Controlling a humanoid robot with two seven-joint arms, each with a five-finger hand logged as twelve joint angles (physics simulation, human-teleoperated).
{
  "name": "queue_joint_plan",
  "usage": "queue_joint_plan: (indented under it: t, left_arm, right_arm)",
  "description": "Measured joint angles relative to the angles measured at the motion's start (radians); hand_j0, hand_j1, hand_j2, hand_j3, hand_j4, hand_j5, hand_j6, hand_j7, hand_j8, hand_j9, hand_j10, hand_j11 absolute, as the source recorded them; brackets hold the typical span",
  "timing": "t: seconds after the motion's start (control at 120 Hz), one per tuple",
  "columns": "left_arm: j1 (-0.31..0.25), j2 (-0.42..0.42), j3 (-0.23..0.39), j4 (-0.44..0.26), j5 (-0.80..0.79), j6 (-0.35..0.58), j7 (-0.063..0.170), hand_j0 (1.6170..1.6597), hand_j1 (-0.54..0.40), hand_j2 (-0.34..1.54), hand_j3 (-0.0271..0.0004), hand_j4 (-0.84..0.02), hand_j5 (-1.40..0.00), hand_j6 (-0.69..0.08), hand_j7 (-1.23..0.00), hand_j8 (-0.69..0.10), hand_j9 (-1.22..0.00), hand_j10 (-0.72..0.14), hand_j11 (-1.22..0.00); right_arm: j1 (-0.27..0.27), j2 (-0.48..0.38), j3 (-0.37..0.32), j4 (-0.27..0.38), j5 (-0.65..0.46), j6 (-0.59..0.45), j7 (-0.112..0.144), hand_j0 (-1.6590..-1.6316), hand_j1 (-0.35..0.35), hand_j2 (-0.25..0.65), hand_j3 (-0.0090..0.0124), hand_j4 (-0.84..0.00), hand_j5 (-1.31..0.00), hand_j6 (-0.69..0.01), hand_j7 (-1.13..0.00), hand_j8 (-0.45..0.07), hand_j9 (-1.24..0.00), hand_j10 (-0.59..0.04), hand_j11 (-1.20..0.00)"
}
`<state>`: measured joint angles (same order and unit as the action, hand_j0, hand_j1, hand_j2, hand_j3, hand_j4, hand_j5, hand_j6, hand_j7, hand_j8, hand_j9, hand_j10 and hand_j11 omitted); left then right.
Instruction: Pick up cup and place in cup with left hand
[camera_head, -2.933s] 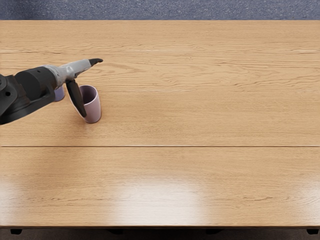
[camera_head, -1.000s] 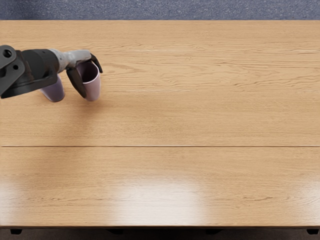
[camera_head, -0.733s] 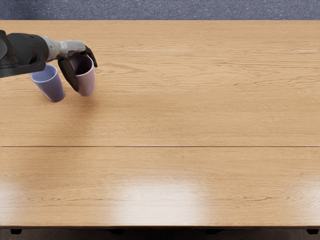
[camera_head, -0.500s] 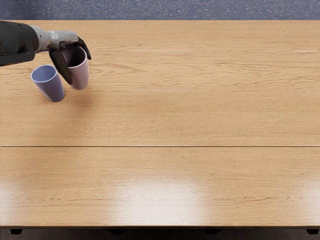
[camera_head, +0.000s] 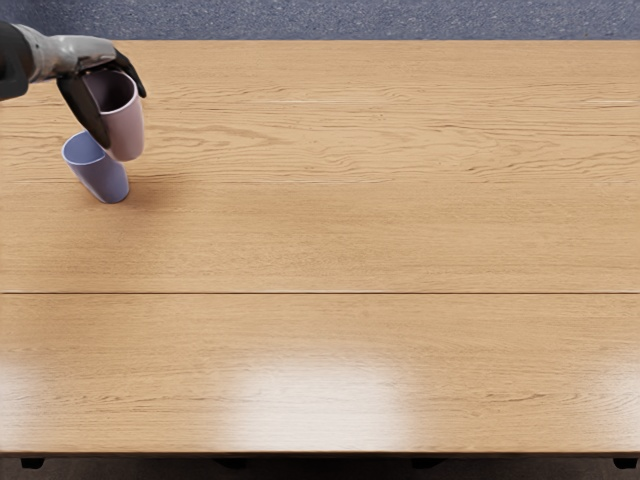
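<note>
1. Wood-grained table (camera_head: 320, 240); the work sits toward ten o'clock. Speckled blue-grey floor (camera_head: 400, 18) past the twelve o'clock edge.
2. Pink cup (camera_head: 126, 128), mouth up, in the grasp; looks raised, though its height is hard to read from this one view. Not nested. Main risk: lowering early, so its base catches the receiving rim and tips or shoves that cup.
3. Left hand (camera_head: 88, 50) has the pink cup pinched between thumb and curled fingers, wrist toward ten o'clock. Weak pinch, or a knock on the way down: cup could twist or slip. Thumb hangs low alongside, so it may strike the rim first.
4. Blue cup (camera_head: 103, 180) stands toward seven o'clock of the pink one, its rim partly hidden. Overlap could pass for alignment; letting go on that basis might drop the pink cup outside.
</note>
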<state>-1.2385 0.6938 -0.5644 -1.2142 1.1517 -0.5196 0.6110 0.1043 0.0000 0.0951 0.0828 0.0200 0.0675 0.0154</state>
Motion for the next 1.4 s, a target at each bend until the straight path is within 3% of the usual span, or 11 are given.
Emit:
queue_joint_plan:
  t: [0.75, 1.4]
  left_arm:
    - [0.008, 0.020, -0.003, 0.144, -0.013, 0.036, 0.000, 1.6540, -0.063, 0.07, 0.0000, -0.450, -0.59, -0.328, -0.59, -0.298, -0.60, -0.428, -0.61]
    - [0.014, -0.040, 0.006, 0.243, -0.041, 0.089, 0.000, 1.6538, -0.058, 0.07, 0.0000, -0.451, -0.59, -0.334, -0.60, -0.298, -0.61, -0.429, -0.61]
  right_arm:
    - [0.000, 0.000, 0.000, 0.000, 0.000, 0.000, 0.000, -1.6581, -0.349, 0.000, 0.0000, 0.000, 0.00, -0.001, 0.00, 0.000, 0.00, 0.000, 0.00]
    - [-0.001, 0.000, 0.000, 0.000, 0.000, 0.000, 0.000, -1.6581, -0.349, 0.000, 0.0000, 0.000, 0.00, -0.001, 0.00, 0.000, 0.00, 0.000, 0.00]
